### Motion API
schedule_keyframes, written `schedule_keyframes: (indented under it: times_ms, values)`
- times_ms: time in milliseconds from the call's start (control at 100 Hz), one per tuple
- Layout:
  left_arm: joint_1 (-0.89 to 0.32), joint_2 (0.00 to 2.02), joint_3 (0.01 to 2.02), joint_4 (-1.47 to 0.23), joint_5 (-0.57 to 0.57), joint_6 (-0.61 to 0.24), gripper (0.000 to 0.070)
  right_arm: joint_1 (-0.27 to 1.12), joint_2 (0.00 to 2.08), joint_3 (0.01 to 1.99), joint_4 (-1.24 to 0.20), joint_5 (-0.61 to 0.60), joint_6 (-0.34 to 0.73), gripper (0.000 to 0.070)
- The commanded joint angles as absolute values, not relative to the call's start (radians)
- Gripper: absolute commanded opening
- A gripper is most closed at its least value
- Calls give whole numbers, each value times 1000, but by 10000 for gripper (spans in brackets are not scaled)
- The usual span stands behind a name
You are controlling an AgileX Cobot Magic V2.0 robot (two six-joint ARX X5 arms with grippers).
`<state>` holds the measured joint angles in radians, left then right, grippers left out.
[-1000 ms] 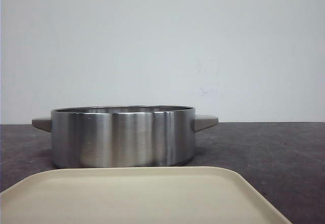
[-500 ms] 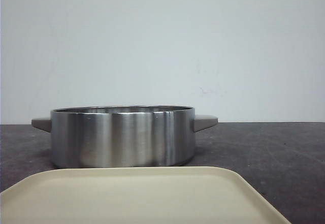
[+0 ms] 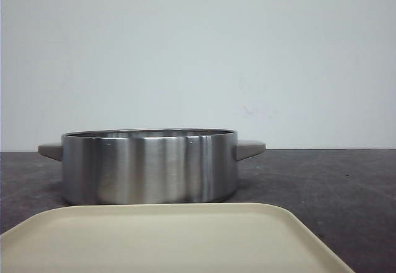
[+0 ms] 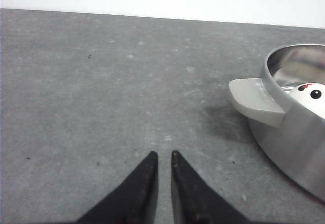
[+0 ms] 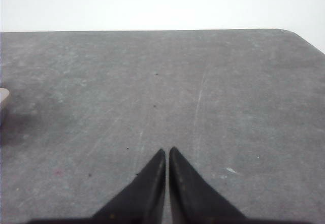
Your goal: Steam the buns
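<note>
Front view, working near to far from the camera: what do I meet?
Cream tray → steel pot with its two side handles → bare dark table → pale wall. Neither tool shows in this view.

No legible text or labels
</note>
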<state>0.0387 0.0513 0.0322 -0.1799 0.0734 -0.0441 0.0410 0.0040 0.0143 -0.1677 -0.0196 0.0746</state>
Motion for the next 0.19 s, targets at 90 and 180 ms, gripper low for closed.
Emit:
schedule_keyframes:
  times_ms: [90, 180]
  values:
    - [39, 51, 14, -187, 70, -38, 0, 43, 4, 11, -157, -19, 71, 6]
    - [39, 51, 14, -187, 70, -38, 0, 43, 4, 11, -157, -19, 71, 6]
